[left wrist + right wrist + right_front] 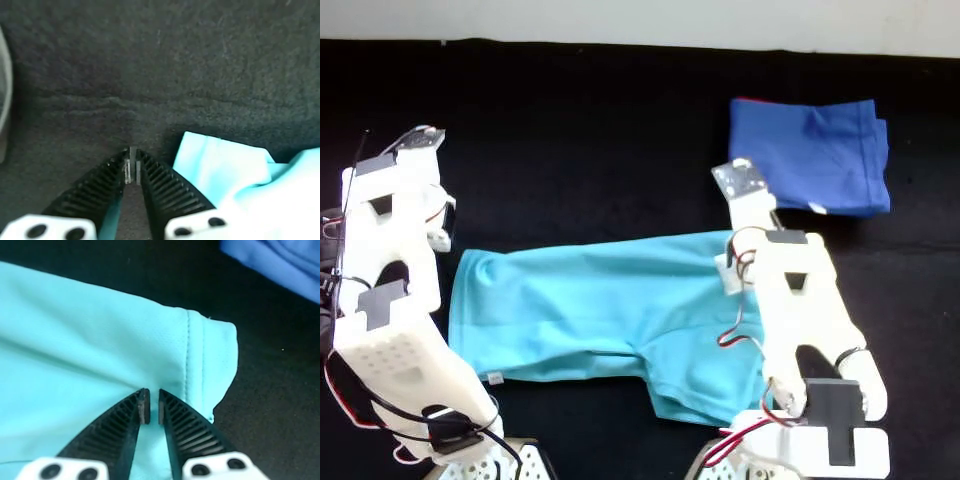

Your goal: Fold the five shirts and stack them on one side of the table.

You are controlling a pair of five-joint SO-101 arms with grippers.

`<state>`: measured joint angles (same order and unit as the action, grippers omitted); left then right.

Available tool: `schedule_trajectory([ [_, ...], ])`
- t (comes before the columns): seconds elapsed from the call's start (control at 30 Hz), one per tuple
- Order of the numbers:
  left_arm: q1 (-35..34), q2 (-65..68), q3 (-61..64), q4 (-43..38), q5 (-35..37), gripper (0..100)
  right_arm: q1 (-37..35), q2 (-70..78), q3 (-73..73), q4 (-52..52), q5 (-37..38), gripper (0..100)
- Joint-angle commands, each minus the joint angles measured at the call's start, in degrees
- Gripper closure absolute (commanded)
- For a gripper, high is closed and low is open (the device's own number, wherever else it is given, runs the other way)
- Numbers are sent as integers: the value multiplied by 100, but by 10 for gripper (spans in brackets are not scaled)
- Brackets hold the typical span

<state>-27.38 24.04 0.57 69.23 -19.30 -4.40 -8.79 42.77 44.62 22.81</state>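
A cyan shirt (610, 305) lies spread flat across the middle of the black table. A blue shirt (810, 152) lies folded at the far right, with a red sliver showing under its far edge. My left gripper (131, 166) is shut with nothing in it, low over bare cloth just beside the cyan shirt's far left corner (220, 162). In the high view the left gripper (442, 234) sits at that corner. My right gripper (151, 406) hangs over the cyan shirt (90, 340) near its hemmed far right corner, jaws shut to a thin slit. The high view shows the right gripper (731, 265) there.
The black table cover (570, 130) is bare along the far side and far left. Both arm bases stand at the near edge. The blue shirt (280, 260) lies close beyond the cyan shirt's corner.
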Motion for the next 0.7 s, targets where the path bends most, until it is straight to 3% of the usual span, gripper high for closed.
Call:
schedule_trajectory([
  [0.0, 163, -374, -136, 290, 88, 992, 57, -374, -136, -66, -53, 954],
  [0.17, 840, -884, -347, 1073, 299, 992, -22, -1165, -75, -57, -53, 954],
  [0.33, 1455, -954, -136, 1116, 299, 992, -391, -1376, 207, 92, -53, 954],
  [0.43, 1393, -778, 66, 826, 281, 992, -505, -1253, 497, -31, -44, 954],
  [0.67, 488, -215, -66, 70, 273, 992, -145, -268, 699, -998, 53, 954],
])
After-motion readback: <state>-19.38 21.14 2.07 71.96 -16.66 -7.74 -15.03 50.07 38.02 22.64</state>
